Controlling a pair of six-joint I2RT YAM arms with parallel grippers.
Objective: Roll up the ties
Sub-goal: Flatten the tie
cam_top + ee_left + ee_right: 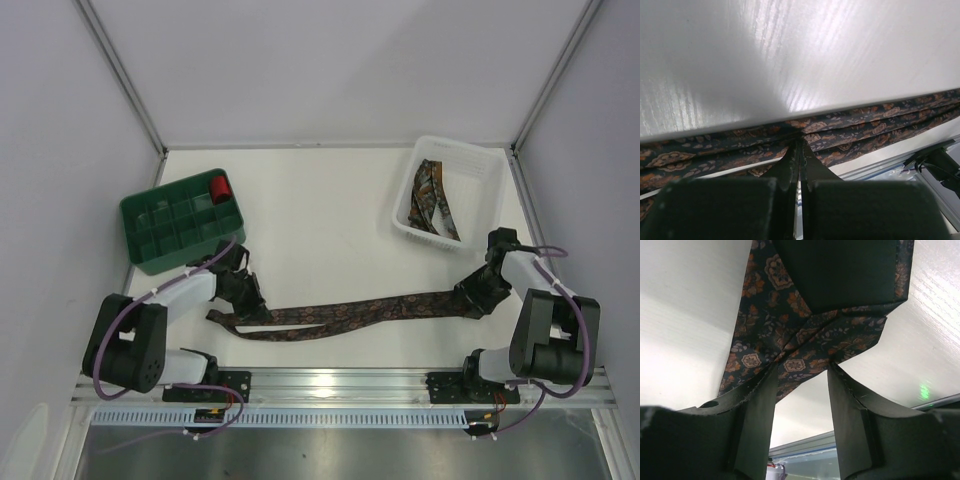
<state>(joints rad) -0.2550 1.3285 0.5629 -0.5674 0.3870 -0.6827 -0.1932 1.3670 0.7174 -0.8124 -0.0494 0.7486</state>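
One patterned tie [350, 312] lies folded in a long band across the near part of the table. My left gripper [247, 297] sits at its left part. In the left wrist view the fingers [790, 165] are pressed together with the tie [850, 127] pinched at their tips. My right gripper [474, 297] is at the tie's right end. In the right wrist view it [802, 374] is open, and its tips straddle the folded wide end of the tie [790, 347] on the table. A second tie [433, 200] lies bunched in the white basket.
A green compartment tray [160, 232] stands at the left with a small red roll [220, 187] in a back cell. The white basket [478, 190] stands at the back right. A metal rail [340, 385] runs along the near edge.
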